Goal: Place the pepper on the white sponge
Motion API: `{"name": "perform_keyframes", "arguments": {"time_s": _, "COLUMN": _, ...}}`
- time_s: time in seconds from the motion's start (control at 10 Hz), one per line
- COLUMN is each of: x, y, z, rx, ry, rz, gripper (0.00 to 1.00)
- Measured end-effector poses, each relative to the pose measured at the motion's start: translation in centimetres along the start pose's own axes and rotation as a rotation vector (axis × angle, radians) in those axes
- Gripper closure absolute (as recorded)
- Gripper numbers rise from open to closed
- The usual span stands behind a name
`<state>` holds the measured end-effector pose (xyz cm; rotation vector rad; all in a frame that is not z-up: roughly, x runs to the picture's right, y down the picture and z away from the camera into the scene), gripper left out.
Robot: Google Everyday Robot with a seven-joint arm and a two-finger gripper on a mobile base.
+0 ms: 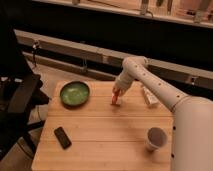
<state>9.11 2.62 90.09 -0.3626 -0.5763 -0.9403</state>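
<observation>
The pepper [115, 99] is a small red-orange thing standing on the wooden table [105, 135] near its back middle. My gripper [117, 94] is straight above it and down on its top, at the end of the white arm that reaches in from the right. The white sponge [150, 96] lies on the table's back right, to the right of the pepper and partly behind the arm.
A green bowl [75, 93] sits at the back left. A black phone [62, 137] lies at the front left. A white cup [156, 138] stands at the front right. A dark chair [20, 100] stands left of the table.
</observation>
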Motion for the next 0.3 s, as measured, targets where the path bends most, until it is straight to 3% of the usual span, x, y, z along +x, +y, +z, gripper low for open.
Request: {"name": "perform_keyframes", "arguments": {"time_s": 0.3, "x": 0.01, "y": -0.09, "z": -0.01, "rx": 0.003, "ry": 0.001, "rz": -0.006, "gripper": 0.2}}
